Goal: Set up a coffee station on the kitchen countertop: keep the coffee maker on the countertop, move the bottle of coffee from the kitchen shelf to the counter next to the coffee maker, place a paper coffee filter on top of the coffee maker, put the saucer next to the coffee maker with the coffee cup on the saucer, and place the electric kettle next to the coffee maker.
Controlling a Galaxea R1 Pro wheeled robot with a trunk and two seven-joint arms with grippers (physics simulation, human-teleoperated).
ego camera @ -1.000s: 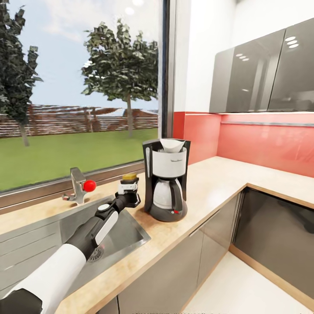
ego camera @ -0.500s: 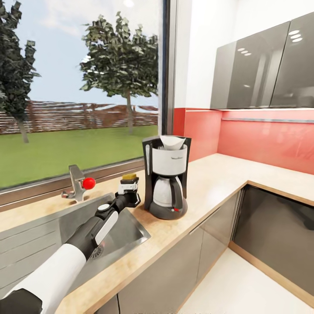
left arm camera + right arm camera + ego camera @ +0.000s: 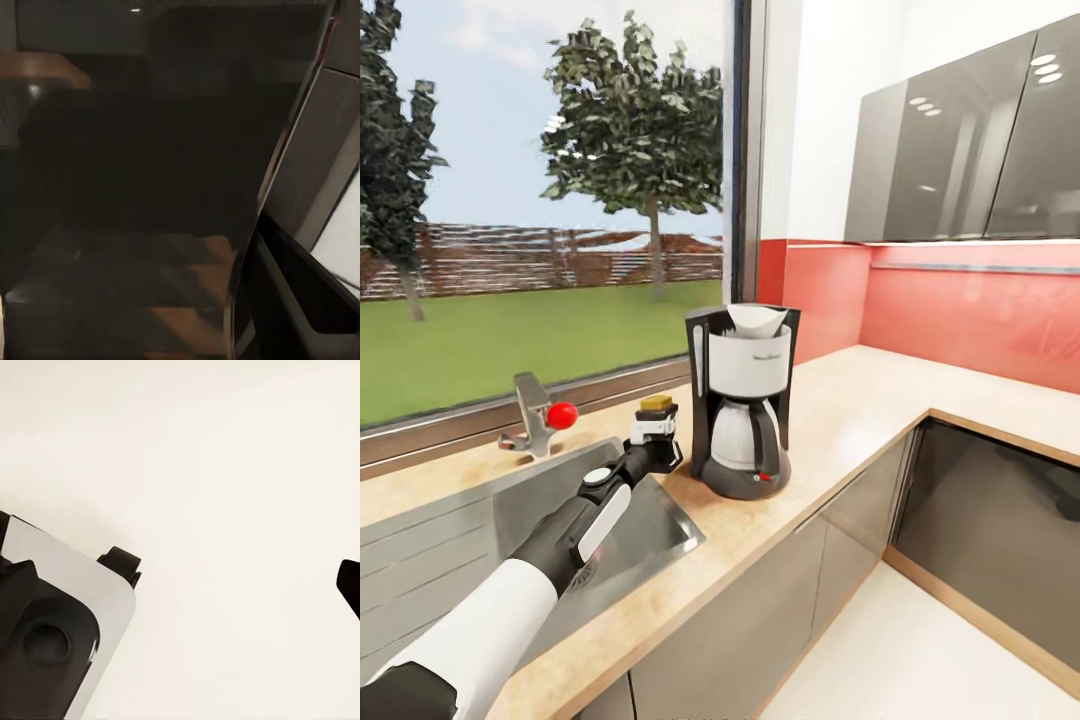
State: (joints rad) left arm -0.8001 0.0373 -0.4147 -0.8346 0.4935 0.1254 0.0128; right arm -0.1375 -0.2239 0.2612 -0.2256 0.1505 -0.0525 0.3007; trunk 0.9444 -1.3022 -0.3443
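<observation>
From the head camera I see my left gripper (image 3: pixel 653 428) reaching over the sink (image 3: pixel 510 520) edge, closed around the bottle of coffee (image 3: pixel 657 407), whose yellowish top pokes out above the fingers. The bottle is held up just beside the coffee maker (image 3: pixel 743 400), not set on the kitchen countertop (image 3: pixel 840 430), and the paper coffee filter (image 3: pixel 754 319) rests in the machine's top. The left wrist camera gives me dark, blurred surfaces, nothing clear. The right wrist camera shows pale floor and a white-and-black part of the robot; I cannot tell how the right gripper's fingers stand.

Left arm reaches forward, its pincer (image 3: pixel 653 432) closed around something dark.
</observation>
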